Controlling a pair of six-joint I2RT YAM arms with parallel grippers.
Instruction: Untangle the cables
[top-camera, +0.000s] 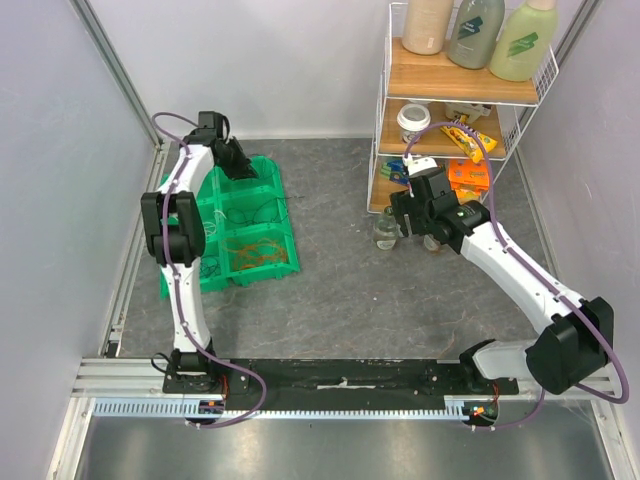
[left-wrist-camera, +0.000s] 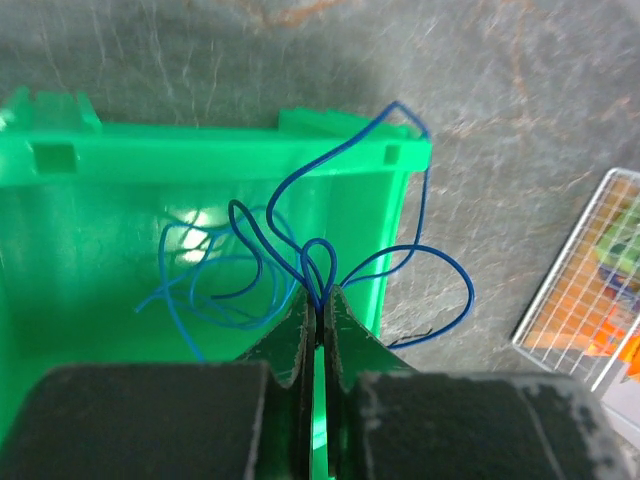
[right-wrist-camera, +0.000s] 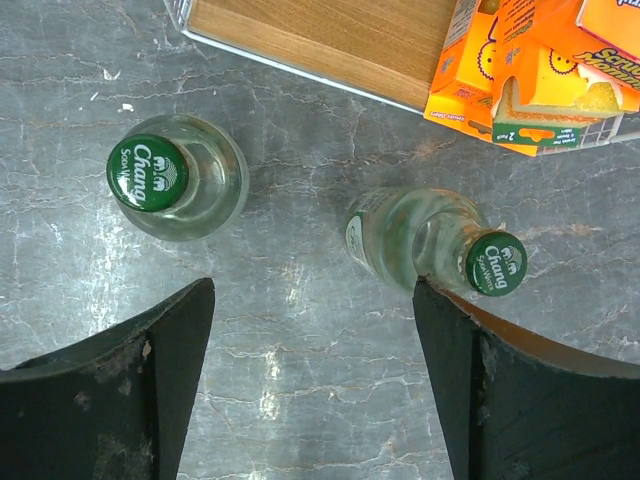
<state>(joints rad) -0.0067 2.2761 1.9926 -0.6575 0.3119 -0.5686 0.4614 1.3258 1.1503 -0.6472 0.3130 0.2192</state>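
Risk: blue cables (left-wrist-camera: 290, 215), pinched between the jaws of the left gripper (left-wrist-camera: 318, 310) above the green bin (left-wrist-camera: 200, 150) at 9 o'clock, drape 1 loop outside its rim and may snag on lifting. Spread jaws of the right gripper (right-wrist-camera: 310, 330) hang over 2 bottles (right-wrist-camera: 175, 175) by the wire shelf (top-camera: 460, 90) at 1 o'clock and may topple them. Grey marbled bench (top-camera: 400, 300), pale walls (top-camera: 300, 60).

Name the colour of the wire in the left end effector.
Blue wire, clearest in left wrist view.

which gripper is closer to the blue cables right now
Left. The left gripper is shut on the blue cables at the edge of the green bin. The right gripper is open across the table, over two Chang bottles.
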